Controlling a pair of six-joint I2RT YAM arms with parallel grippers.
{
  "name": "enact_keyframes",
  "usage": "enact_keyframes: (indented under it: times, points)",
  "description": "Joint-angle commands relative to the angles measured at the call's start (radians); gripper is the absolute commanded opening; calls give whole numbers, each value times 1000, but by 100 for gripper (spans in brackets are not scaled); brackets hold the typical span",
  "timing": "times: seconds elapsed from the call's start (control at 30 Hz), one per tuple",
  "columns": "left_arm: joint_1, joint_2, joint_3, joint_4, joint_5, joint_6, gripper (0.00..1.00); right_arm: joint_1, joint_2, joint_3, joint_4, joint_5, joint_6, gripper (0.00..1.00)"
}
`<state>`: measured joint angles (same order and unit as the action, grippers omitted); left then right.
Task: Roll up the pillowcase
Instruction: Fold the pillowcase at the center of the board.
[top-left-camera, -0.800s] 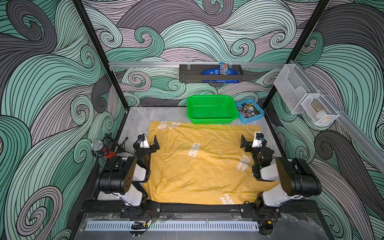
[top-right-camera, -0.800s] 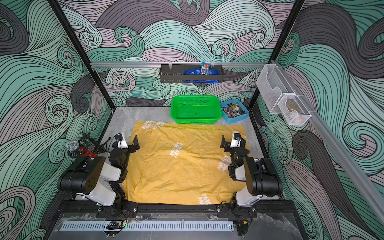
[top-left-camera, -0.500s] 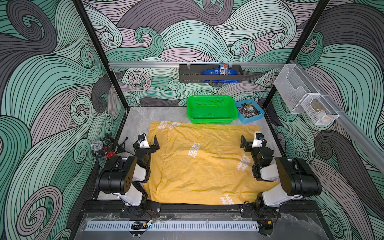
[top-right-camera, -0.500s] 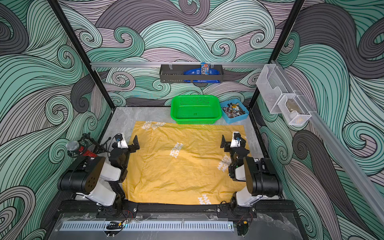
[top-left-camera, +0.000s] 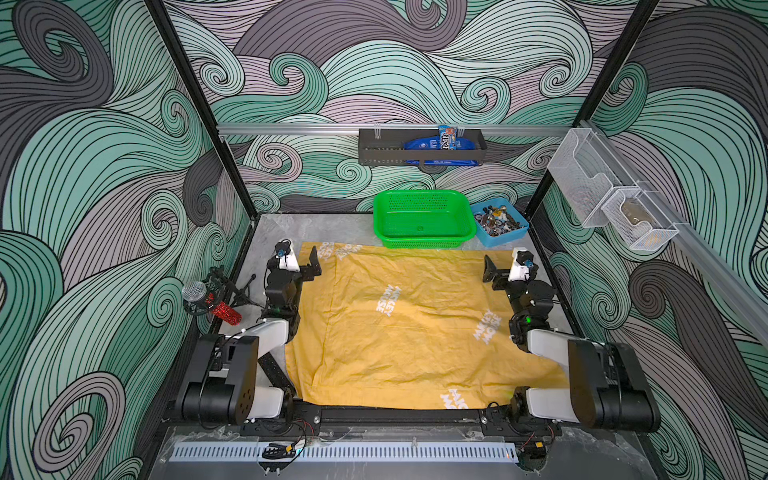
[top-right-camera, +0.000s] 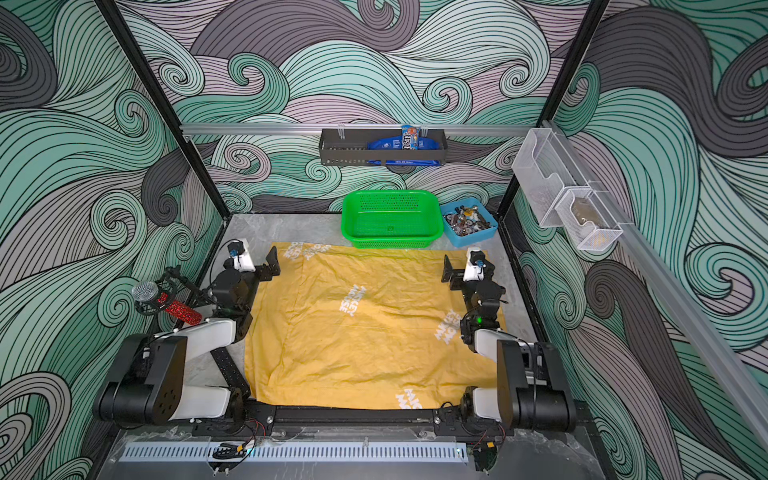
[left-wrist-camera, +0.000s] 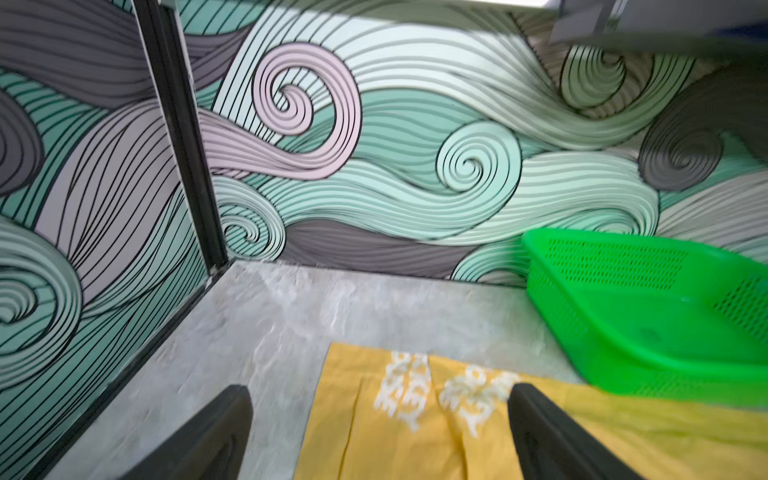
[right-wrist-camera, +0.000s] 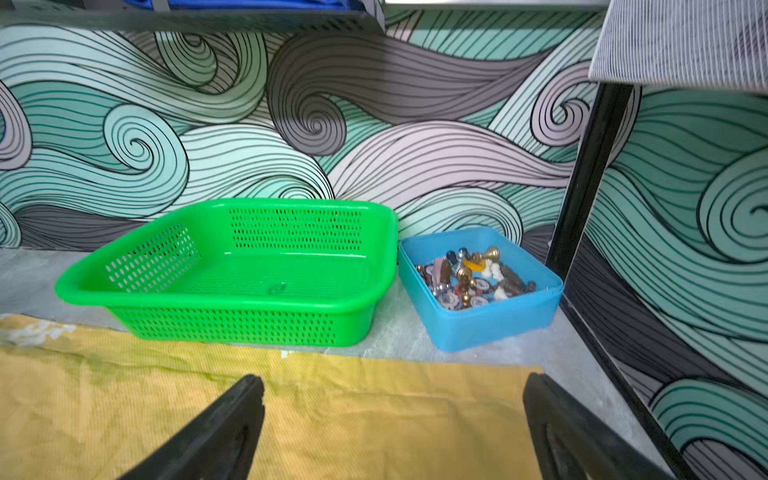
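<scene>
The mustard-yellow pillowcase (top-left-camera: 415, 340) (top-right-camera: 365, 345) lies spread flat and wrinkled on the grey table, white lettering facing up. My left gripper (top-left-camera: 301, 266) (top-right-camera: 257, 264) hovers open over its far left corner. In the left wrist view the gripper (left-wrist-camera: 380, 388) straddles that corner of the pillowcase (left-wrist-camera: 395, 440) with nothing between its fingers. My right gripper (top-left-camera: 505, 268) (top-right-camera: 461, 268) stands open over the far right corner. In the right wrist view the gripper (right-wrist-camera: 395, 378) has the pillowcase (right-wrist-camera: 353, 415) beneath it and holds nothing.
A green basket (top-left-camera: 424, 241) (right-wrist-camera: 232, 328) stands against the pillowcase's far edge. Beside it on the right is a blue box (top-left-camera: 505, 237) (right-wrist-camera: 490, 328) of small parts. A red microphone (top-left-camera: 208, 301) sticks in from the left wall. Shelves (top-left-camera: 419, 156) hang on the walls.
Both grippers seem to have edged slightly toward the pillowcase's far edge. Their jaws stay open, and the pillowcase lies as before.
</scene>
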<state>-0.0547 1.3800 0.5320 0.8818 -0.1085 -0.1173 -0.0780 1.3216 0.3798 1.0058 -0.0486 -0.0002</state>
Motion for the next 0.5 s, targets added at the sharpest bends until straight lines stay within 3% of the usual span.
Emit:
enact_keyframes:
  times: [0.0, 0.33, 0.47]
  points:
    - [7, 61, 158, -344, 43, -127, 99, -11, -25, 76, -225, -24, 0, 100]
    - [73, 493, 716, -889, 179, -291, 96, -149, 113, 335, -620, -105, 6, 100]
    - [76, 656, 901, -1035, 136, -312, 93, -170, 184, 418, -730, -84, 20, 100]
